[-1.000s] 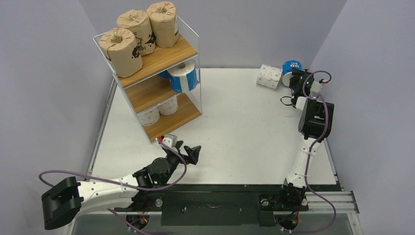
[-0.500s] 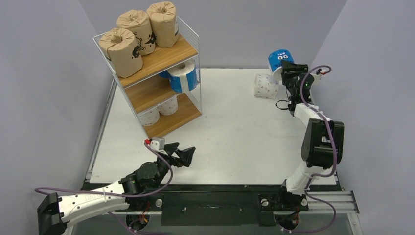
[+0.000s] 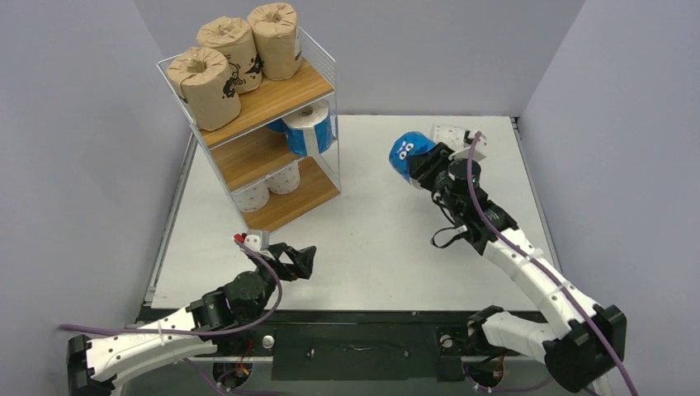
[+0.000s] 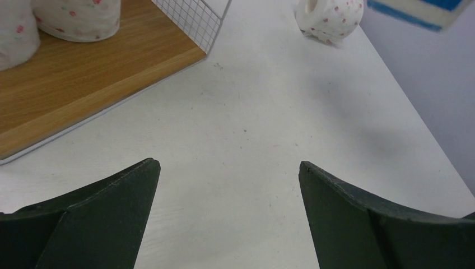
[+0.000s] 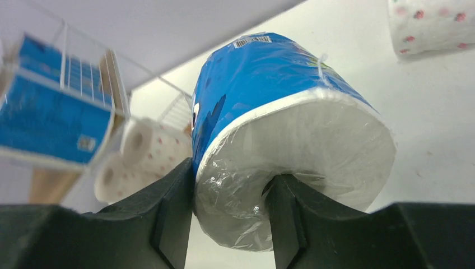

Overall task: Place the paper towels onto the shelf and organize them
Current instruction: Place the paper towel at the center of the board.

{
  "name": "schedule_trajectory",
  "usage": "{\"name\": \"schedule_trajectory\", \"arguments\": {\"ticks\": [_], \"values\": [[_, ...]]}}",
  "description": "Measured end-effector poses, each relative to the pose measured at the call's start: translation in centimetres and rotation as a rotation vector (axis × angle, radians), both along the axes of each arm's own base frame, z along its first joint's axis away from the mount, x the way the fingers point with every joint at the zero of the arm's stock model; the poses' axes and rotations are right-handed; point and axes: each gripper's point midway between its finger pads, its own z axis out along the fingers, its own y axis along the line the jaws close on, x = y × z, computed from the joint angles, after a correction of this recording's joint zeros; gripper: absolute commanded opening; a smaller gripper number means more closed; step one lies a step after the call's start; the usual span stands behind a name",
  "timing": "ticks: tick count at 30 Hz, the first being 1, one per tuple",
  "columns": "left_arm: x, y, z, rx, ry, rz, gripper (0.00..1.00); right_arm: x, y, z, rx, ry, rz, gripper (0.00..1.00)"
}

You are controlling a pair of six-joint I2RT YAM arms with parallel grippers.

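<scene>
Right end effector (image 3: pixel 418 165): closed on a blue-wrapped roll (image 3: pixel 406 153). One finger is in the core hole and the other is pressed on the outer wrapper, so the roll's wall is pinched between them.
Left end effector (image 3: pixel 290 260): jaws wide apart and holding nothing, low over the worktop (image 3: pixel 371 223) just in front of the shelf's bottom tier.
Held roll, place: lifted clear of the worktop, right of the shelf (image 3: pixel 318 54) and well apart from it. Its printed face is turned toward the shelf.
Handling, weight: likely light, so carrying it takes little effort.
Handling, feel: soft and squashy. The paper dents under the finger, and the film wrap looks slick and crinkled at the core end.
Handling, risk: a one-wall pinch may let the roll pivot or slide on the film, so a gentle swing seems wise.
Where to hold: through the core as now, or across the body where the paper gives and grips.
Shelf contents: three brown rolls on top, blue rolls in the middle tier, two white rolls at the bottom.
Left to place: one white roll (image 3: pixel 450 134) lying on the worktop, far right of the shelf, beyond the held roll.
</scene>
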Motion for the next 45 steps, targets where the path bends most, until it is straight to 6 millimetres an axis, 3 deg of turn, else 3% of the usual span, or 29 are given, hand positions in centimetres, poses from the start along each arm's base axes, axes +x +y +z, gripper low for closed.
{"name": "schedule_trajectory", "arguments": {"ticks": [2, 6, 9, 12, 18, 26, 32, 34, 38, 42, 45], "values": [[0.2, 0.7, 1.2, 0.008, -0.008, 0.03, 0.95, -3.1, 1.3, -0.1, -0.091, 0.017, 0.059, 0.19], [0.3, 2.2, 3.9, 0.014, -0.036, 0.076, 0.95, -8.0, 2.2, -1.1, -0.276, 0.058, 0.14, 0.19], [0.4, 2.9, 5.5, 0.028, -0.059, 0.089, 0.95, -10.4, 3.7, -2.9, -0.419, 0.119, 0.232, 0.2], [0.3, 3.0, 6.5, 0.048, -0.068, 0.083, 0.95, -12.8, 6.5, -5.2, -0.581, 0.187, 0.371, 0.2], [0.1, 2.4, 7.8, 0.066, -0.074, 0.041, 0.95, -16.4, 10.4, -9.4, -0.849, 0.278, 0.593, 0.21], [-0.2, 1.1, 6.9, 0.105, -0.056, -0.015, 0.96, -18.0, 12.7, -12.8, -1.044, 0.357, 0.757, 0.22], [-0.3, 1.2, 5.9, 0.1, -0.042, -0.011, 0.96, -19.5, 14.2, -16.4, -1.162, 0.415, 0.86, 0.25], [-0.3, 1.5, 5.5, 0.1, -0.036, -0.002, 0.96, -19.9, 14.4, -17.5, -1.178, 0.44, 0.885, 0.29], [-0.3, 1.9, 5.3, 0.099, -0.03, 0.012, 0.97, -20.1, 14.5, -18.4, -1.195, 0.463, 0.906, 0.51], [-0.2, 2.0, 5.2, 0.096, -0.026, 0.02, 0.97, -19.8, 14.9, -17.8, -1.191, 0.438, 0.902, 0.7], [-0.2, 2.0, 5.1, 0.1, -0.022, 0.026, 1.0, -19.8, 15.2, -16.8, -1.177, 0.407, 0.897, 0.73]]}}
